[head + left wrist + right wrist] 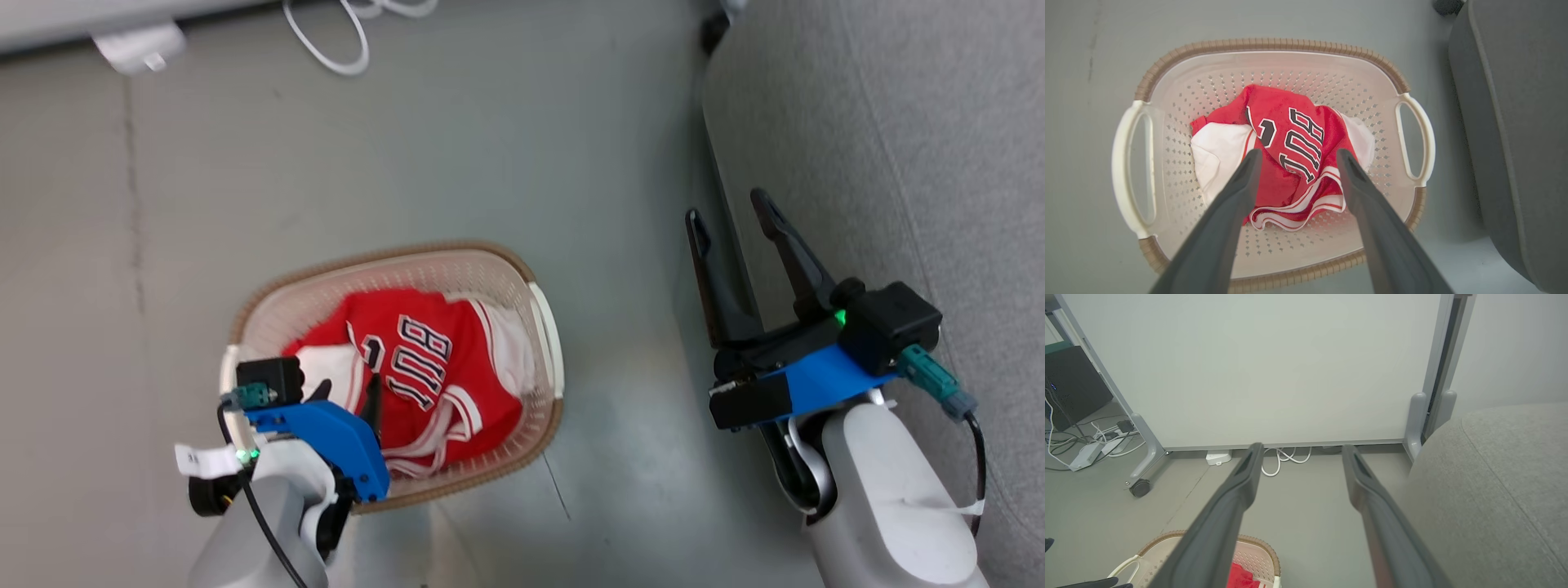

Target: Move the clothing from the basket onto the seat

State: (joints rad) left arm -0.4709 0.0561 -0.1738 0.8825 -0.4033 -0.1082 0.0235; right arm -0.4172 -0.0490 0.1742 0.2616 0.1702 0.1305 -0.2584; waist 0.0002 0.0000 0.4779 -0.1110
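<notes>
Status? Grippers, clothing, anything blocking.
Left gripper open over the clothing, which is in the basket. Right gripper open, empty, beside the seat. Nothing blocking seen.

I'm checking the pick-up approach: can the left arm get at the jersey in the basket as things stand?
Probably yes. The left gripper hangs over the basket, jaws open and aimed at the jersey, which lies on top with nothing covering it.

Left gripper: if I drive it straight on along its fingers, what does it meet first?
The red jersey heaped in the basket. The left gripper is open and aimed at the lettered fabric, so it should touch cloth before plastic. How far above it hangs is hard to judge.
</notes>
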